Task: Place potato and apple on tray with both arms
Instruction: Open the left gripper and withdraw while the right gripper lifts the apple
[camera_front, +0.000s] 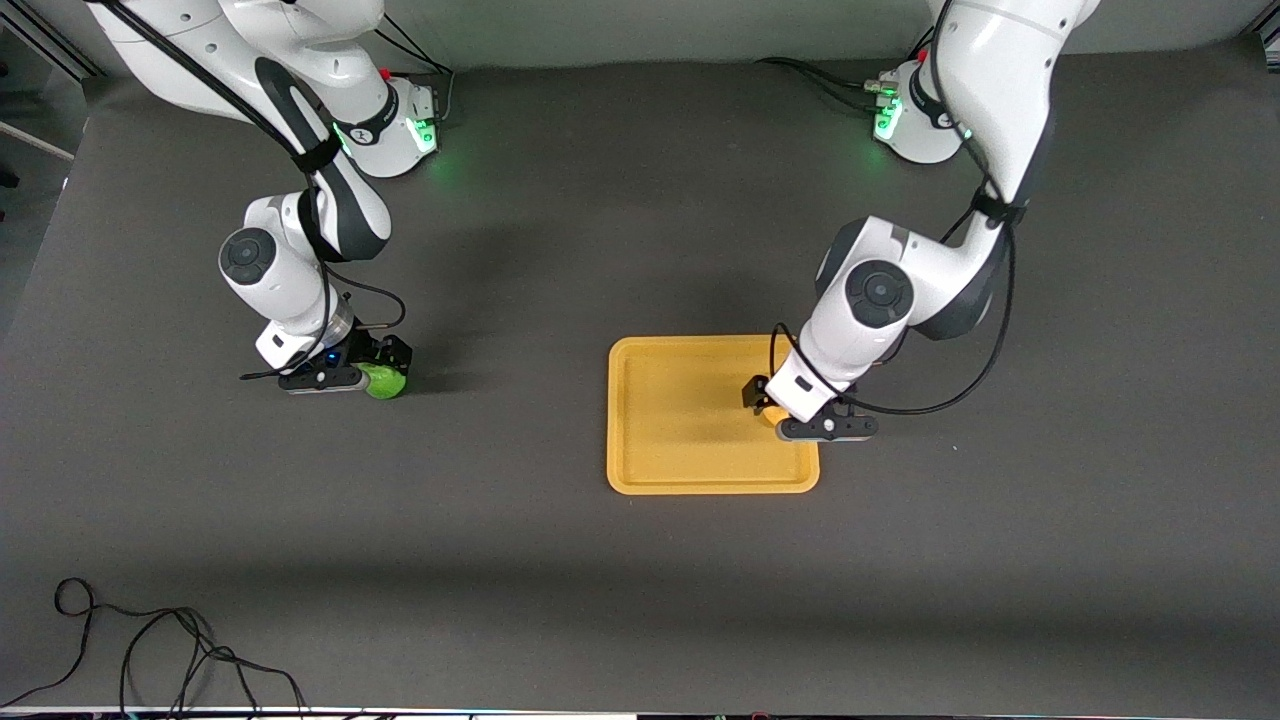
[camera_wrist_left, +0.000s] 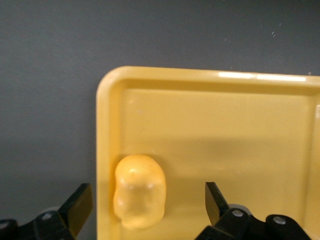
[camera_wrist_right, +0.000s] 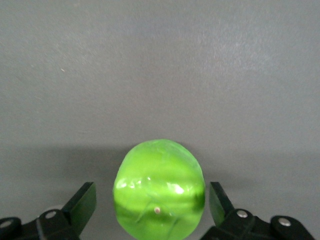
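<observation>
On the dark grey table the orange-yellow tray lay flat near the middle, somewhat toward the left arm's end; the potato rested inside it, against the rim on the edge toward the left arm's end; in the front view only a sliver of the potato showed beneath the wrist. Over that edge of the tray the left gripper hung well above it, its jaws spread wide to either side of the potato with a gap on each side, the fingertips touching nothing. Well apart from the tray, toward the right arm's end of the table, the apple sat on the bare table surface; the right gripper was low around it, jaws spread, the fingertips standing clear of the apple on both sides. A loose black cable lay near the table's front edge; no readable writing showed on the tray, fruit or grippers.
</observation>
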